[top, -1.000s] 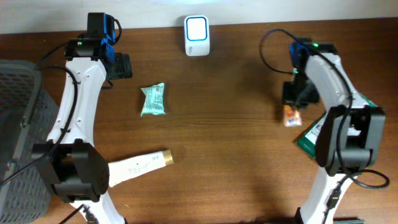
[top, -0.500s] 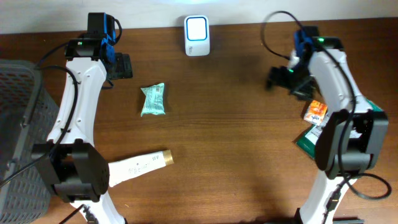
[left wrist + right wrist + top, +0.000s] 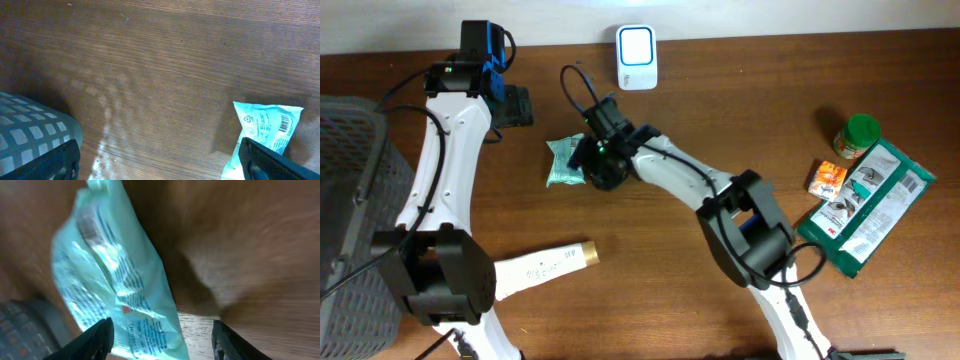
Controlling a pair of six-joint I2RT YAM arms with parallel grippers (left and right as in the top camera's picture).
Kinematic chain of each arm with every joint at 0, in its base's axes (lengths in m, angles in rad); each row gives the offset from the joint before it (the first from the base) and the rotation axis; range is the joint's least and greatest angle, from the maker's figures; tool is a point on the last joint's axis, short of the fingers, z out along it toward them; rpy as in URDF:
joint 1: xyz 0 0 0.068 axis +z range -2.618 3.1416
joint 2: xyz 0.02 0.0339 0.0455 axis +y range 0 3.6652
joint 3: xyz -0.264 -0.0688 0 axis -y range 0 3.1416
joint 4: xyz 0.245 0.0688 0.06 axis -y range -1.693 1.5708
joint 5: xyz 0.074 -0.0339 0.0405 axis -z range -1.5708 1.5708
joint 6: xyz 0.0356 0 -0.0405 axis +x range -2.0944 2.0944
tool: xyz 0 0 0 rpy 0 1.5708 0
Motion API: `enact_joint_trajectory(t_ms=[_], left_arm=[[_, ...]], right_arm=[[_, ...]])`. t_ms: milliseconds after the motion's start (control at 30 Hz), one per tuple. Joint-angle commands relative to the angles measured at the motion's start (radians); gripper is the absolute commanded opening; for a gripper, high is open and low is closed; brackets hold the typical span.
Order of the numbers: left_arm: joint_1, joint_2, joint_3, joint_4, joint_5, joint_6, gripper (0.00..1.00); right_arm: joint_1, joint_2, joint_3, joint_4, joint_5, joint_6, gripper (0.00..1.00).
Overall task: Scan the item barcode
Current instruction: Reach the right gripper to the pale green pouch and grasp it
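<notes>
The item, a teal snack packet (image 3: 563, 161), lies flat on the wooden table left of centre. The white barcode scanner (image 3: 636, 44) stands at the back edge. My right arm reaches across the table, and my right gripper (image 3: 585, 163) hangs over the packet's right edge. In the right wrist view the jaws stand apart astride the packet (image 3: 117, 285). The left finger (image 3: 97, 339) is at its edge and the right finger (image 3: 227, 340) is clear of it. My left gripper (image 3: 512, 105) is open behind the packet. The packet's printed barcode (image 3: 285, 123) faces up in the left wrist view.
A grey mesh basket (image 3: 350, 230) fills the left edge. A white tube (image 3: 545, 265) lies at the front left. On the right lie a green-lidded jar (image 3: 858, 135), a small orange packet (image 3: 828, 178) and a large green pouch (image 3: 868, 205).
My right gripper let go of the orange packet on the right, and the arm swung across the table to the teal packet. My left arm has not moved.
</notes>
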Motion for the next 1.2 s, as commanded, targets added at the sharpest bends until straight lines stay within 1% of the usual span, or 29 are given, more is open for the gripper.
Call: enact_joint_trajectory(t_ms=[0, 67, 100, 133, 200, 233, 267, 300, 333, 367, 400, 433, 500, 533, 567, 600, 633, 667, 700, 767, 833, 867, 933, 1100, 1167], left_arm=[[0.003, -0.016, 0.010, -0.001, -0.007, 0.002, 0.99], [0.003, -0.016, 0.010, -0.001, -0.007, 0.002, 0.99], [0.003, -0.016, 0.010, -0.001, -0.007, 0.002, 0.99], [0.003, -0.016, 0.010, -0.001, -0.007, 0.002, 0.99], [0.003, -0.016, 0.010, -0.001, -0.007, 0.002, 0.99], [0.003, -0.016, 0.010, -0.001, -0.007, 0.002, 0.99], [0.003, -0.016, 0.010, -0.001, -0.007, 0.002, 0.99], [0.003, -0.016, 0.010, -0.001, -0.007, 0.002, 0.99], [0.003, -0.016, 0.010, -0.001, -0.007, 0.002, 0.99], [0.003, -0.016, 0.010, -0.001, -0.007, 0.002, 0.99], [0.003, -0.016, 0.010, -0.001, -0.007, 0.002, 0.99], [0.003, -0.016, 0.010, -0.001, -0.007, 0.002, 0.99], [0.003, -0.016, 0.010, 0.000, -0.007, 0.002, 0.99], [0.003, -0.016, 0.010, -0.001, -0.007, 0.002, 0.99], [0.003, -0.016, 0.010, -0.001, -0.007, 0.002, 0.99], [0.003, -0.016, 0.010, -0.001, -0.007, 0.002, 0.99], [0.003, -0.016, 0.010, -0.001, -0.007, 0.002, 0.99], [0.003, -0.016, 0.010, -0.001, -0.007, 0.002, 0.99], [0.003, -0.016, 0.010, -0.001, -0.007, 0.002, 0.99], [0.003, -0.016, 0.010, -0.001, -0.007, 0.002, 0.99], [0.003, -0.016, 0.010, -0.001, -0.007, 0.002, 0.99], [0.003, -0.016, 0.010, -0.001, -0.007, 0.002, 0.99], [0.003, -0.016, 0.010, -0.001, -0.007, 0.002, 0.99], [0.003, -0.016, 0.010, -0.001, -0.007, 0.002, 0.99], [0.003, -0.016, 0.010, -0.001, -0.007, 0.002, 0.99]], right_arm=[[0.009, 0.026, 0.010, 0.003, 0.002, 0.031, 0.57], [0.023, 0.028, 0.010, 0.003, 0.014, 0.031, 0.56], [0.026, 0.034, 0.010, 0.003, 0.028, 0.031, 0.53], [0.026, 0.043, 0.010, 0.003, 0.024, 0.031, 0.44], [0.026, 0.052, 0.010, 0.002, 0.009, 0.029, 0.20], [0.024, 0.052, 0.010, -0.005, 0.009, 0.001, 0.11], [0.018, 0.051, 0.010, -0.004, -0.003, -0.060, 0.07], [0.010, 0.051, 0.010, -0.004, -0.030, -0.118, 0.04], [-0.005, 0.049, 0.010, -0.004, -0.068, -0.175, 0.04], [-0.038, 0.036, 0.011, -0.005, -0.147, -0.286, 0.04], [-0.060, 0.025, 0.011, -0.012, -0.227, -0.396, 0.04], [-0.085, 0.010, 0.012, -0.084, -0.273, -0.484, 0.04], [-0.117, -0.003, 0.012, -0.198, -0.279, -0.578, 0.04], [-0.129, -0.003, 0.012, -0.208, -0.282, -0.584, 0.04], [-0.129, -0.003, 0.012, -0.183, -0.302, -0.580, 0.09], [-0.121, -0.003, 0.012, -0.150, -0.324, -0.544, 0.30], [-0.105, -0.003, 0.012, -0.118, -0.323, -0.497, 0.47], [-0.090, -0.003, 0.012, -0.087, -0.308, -0.443, 0.55], [-0.072, -0.003, 0.011, -0.083, -0.240, -0.334, 0.59], [-0.035, 0.012, 0.011, -0.083, -0.152, -0.174, 0.50], [-0.002, 0.015, 0.011, -0.072, -0.059, -0.107, 0.50], [-0.002, 0.016, 0.011, -0.047, -0.042, -0.100, 0.51], [-0.002, 0.016, 0.011, -0.002, -0.042, -0.074, 0.55], [0.020, 0.027, 0.011, 0.068, 0.041, -0.074, 0.55], [0.031, 0.058, 0.011, 0.099, 0.063, -0.074, 0.55]])
